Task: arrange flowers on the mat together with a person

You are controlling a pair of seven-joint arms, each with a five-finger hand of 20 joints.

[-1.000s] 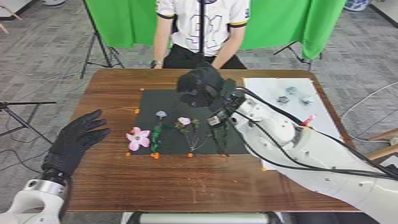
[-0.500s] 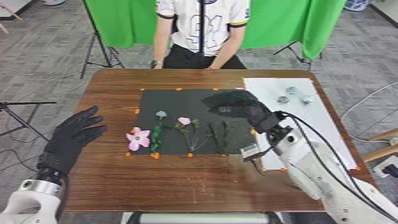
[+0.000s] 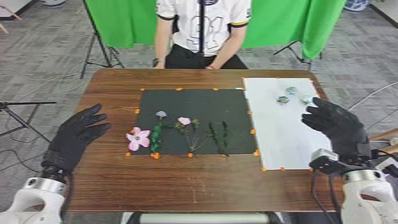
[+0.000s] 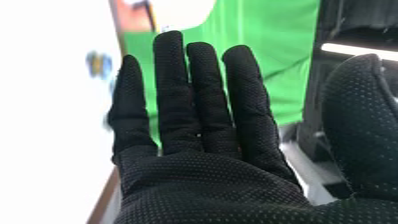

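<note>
My black-fabric-gloved right hand (image 3: 338,125) hovers by the white rectangular sheet (image 3: 280,135), straight fingers slightly spread, thumb apart.

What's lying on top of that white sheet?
Three small bluish flowers lie near the far end of the white sheet. The right hand covers part of its right side, so I can't tell what's behind there.

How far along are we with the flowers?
Seemingly done: large pink flower over the edge of the dark mat; pale-blue flower, pale-pink flower and slim green stems on it. In hand: nothing; black-gloved left hand and right hand are open, empty. Probably left: three small bluish blossoms on the white sheet, since the stems look bare on top.
</note>
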